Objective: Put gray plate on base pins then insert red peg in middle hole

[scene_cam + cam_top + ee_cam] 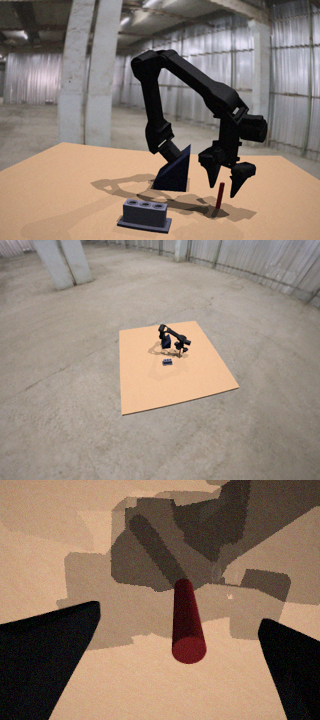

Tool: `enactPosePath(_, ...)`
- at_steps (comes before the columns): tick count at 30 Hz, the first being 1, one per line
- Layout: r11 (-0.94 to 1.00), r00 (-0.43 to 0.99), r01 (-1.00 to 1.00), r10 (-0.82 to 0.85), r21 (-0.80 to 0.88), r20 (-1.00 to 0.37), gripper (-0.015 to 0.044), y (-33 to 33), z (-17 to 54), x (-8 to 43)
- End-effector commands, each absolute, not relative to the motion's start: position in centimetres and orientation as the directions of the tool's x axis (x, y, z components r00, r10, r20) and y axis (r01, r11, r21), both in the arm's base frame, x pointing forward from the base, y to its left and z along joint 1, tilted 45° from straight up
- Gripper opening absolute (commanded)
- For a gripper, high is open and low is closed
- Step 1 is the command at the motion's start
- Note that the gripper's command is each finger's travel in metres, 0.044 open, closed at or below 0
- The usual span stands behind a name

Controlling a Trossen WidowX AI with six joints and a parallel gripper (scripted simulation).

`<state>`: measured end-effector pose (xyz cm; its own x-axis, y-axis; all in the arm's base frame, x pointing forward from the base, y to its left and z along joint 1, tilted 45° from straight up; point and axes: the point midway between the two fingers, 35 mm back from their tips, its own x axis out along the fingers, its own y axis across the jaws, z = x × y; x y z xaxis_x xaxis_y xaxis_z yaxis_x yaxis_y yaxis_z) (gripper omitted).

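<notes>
The red peg [179,352] [219,196] [189,625] stands upright on the tan mat. My gripper [180,350] [222,192] [180,618] is open and points down, with its fingertips on either side of the peg's top, not touching it. In the wrist view the peg lies between the two fingers. Away from the gripper stands a gray block [167,361] [144,216] with three round holes on top, on a wider flat foot [140,227]. It looks level. No pins show above it, and I cannot tell where plate and base part.
The dark blue wedge mount [166,342] [174,178] of the arm stands behind the gray block. The tan mat [144,395] [64,165] lies on a concrete floor, and the arm's shadows fall around the peg.
</notes>
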<state>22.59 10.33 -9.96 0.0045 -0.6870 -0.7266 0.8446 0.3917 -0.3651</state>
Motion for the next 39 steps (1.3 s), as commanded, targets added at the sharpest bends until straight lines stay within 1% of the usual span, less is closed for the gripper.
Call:
enactPosePath(1,0.393,0.003,0.840,-0.692,-0.373,-0.722,0.0440,9.6,-10.5,22.4)
enactPosePath(4,0.393,0.003,0.840,-0.692,-0.373,-0.722,0.0440,9.5,-10.7,22.4)
enactPosePath(20,0.393,0.003,0.840,-0.692,-0.373,-0.722,0.0020,9.5,-10.7,22.4)
enactPosePath(23,0.393,0.003,0.840,-0.692,-0.373,-0.722,0.0000,9.5,-10.7,22.4)
enactPosePath(39,0.394,0.003,0.840,-0.691,-0.373,-0.723,0.0000,10.7,-9.6,22.6)
